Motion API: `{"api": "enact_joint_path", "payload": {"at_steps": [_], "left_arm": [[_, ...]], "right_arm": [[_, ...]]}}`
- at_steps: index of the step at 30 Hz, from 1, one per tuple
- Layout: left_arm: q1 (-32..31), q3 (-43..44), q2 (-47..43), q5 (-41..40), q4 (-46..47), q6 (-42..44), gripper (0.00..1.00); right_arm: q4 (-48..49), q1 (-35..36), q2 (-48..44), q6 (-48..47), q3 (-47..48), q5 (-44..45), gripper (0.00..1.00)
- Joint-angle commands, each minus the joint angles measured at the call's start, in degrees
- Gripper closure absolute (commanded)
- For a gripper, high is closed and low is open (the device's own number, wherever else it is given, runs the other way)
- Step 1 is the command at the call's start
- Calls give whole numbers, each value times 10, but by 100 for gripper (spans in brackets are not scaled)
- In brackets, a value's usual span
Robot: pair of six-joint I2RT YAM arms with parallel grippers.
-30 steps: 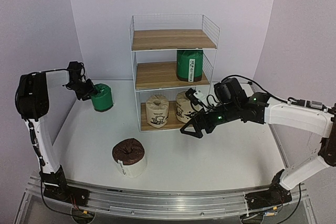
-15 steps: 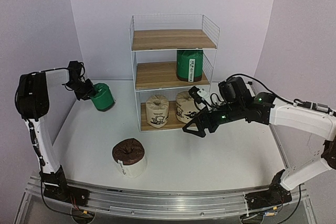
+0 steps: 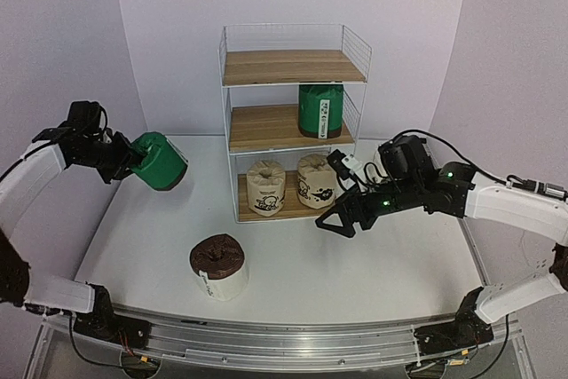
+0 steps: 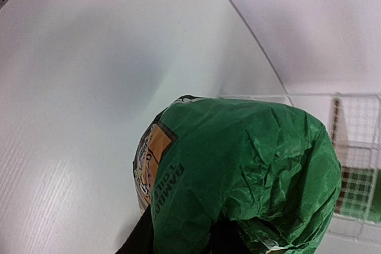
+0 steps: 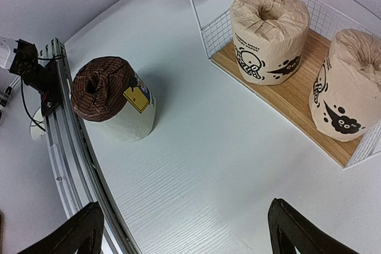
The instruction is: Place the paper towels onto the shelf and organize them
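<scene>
My left gripper (image 3: 135,160) is shut on a green paper towel roll (image 3: 161,161), which hangs tilted above the table's left side. In the left wrist view that roll (image 4: 238,171) fills the lower frame and hides most of the dark fingers (image 4: 136,240). The shelf (image 3: 293,68) stands at the back centre. Another green roll (image 3: 320,110) sits on its middle board, and two beige printed rolls (image 3: 265,186) (image 3: 315,180) on the bottom board. A brown-topped white roll (image 3: 218,265) stands on the table in front. My right gripper (image 3: 337,219) hovers open before the shelf's bottom tier, holding nothing.
The right wrist view shows the brown-topped roll (image 5: 113,96), both beige rolls (image 5: 271,34) (image 5: 351,81) on the wooden bottom board (image 5: 286,96), and a metal rail (image 5: 65,147) along the table's near edge. The shelf's wire side (image 4: 357,147) lies right of the held roll.
The left gripper closed on the green roll and lifted it off the table, swinging it forward and tilting it. The right gripper drifted slightly right and stayed open.
</scene>
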Motion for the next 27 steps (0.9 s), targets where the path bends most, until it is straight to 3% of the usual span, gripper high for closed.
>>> {"api": "enact_joint_path", "payload": {"at_steps": [1, 7, 12, 16, 20, 23, 27], "left_arm": [[-17, -14, -97, 56, -101, -26, 96], [-105, -6, -145, 102, -179, -38, 95], [-246, -56, -154, 97, -86, -98, 98], [-432, -6, -52, 21, -34, -123, 100], [-578, 165, 87, -93, -70, -90, 99], [-611, 242, 169, -113, -92, -50, 97], [-615, 263, 244, -43, -22, 53, 98]], "right_arm": [[-1, 0, -30, 30, -19, 11, 8], [-2, 1, -62, 48, -42, 4, 8], [-2, 0, -75, 51, -57, -23, 8], [-1, 0, -76, 59, -57, -18, 8], [-2, 0, -87, 79, -52, 10, 8], [-2, 0, -110, 100, -59, 65, 8], [-3, 0, -145, 140, -73, 173, 8]]}}
